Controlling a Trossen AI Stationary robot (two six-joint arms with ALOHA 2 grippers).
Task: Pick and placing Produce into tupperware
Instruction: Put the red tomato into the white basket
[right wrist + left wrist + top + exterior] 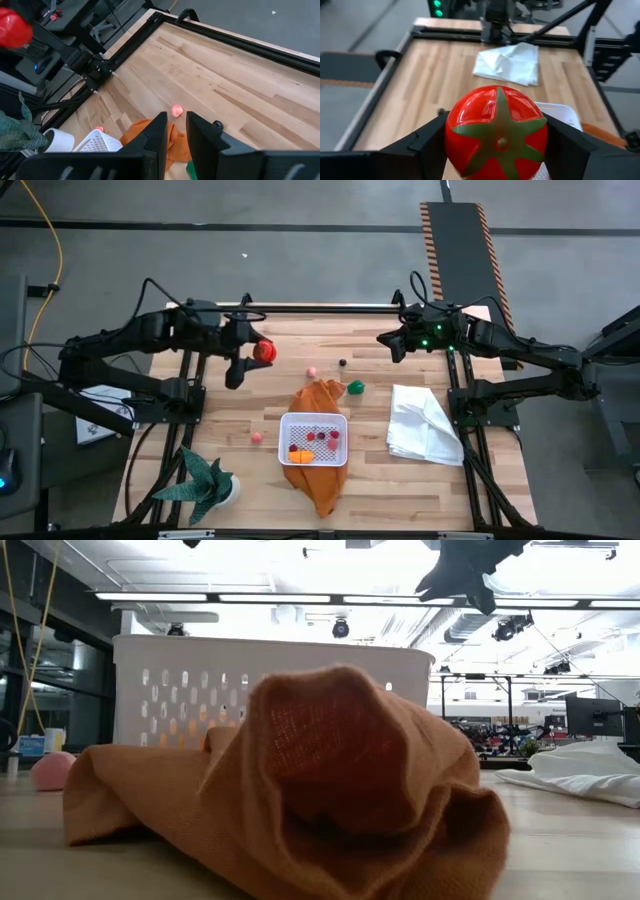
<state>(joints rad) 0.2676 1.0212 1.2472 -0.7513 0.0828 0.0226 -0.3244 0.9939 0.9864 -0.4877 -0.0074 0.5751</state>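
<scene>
A red toy tomato (496, 132) with a green star-shaped calyx sits between the fingers of my left gripper (258, 353), high over the table's far left part. It also shows in the right wrist view as the tomato (12, 27). The white tupperware (313, 425) stands on an orange cloth (320, 398) at mid-table, with several small red and orange produce pieces in it. Loose produce lies on the wood: a pink piece (311, 371), a dark one (342, 363), a green one (355, 387) and another pink one (256, 437). My right gripper (175, 131) hovers at the far right, a narrow gap between its fingers, holding nothing. My left gripper pinches the tomato by two opposite sides (451, 135) between its two fingers (422, 145). The fingers come from the table's left, slanting down. The tomato is lifted clear of the table, its green calyx turned back toward the wrist.
A crumpled white cloth (425, 425) lies at the right. A green spiky potted plant (205, 485) stands at the near left corner. Black frame rails run along the table's far edge and both sides. Bare wood lies between the cloths and along the far side.
</scene>
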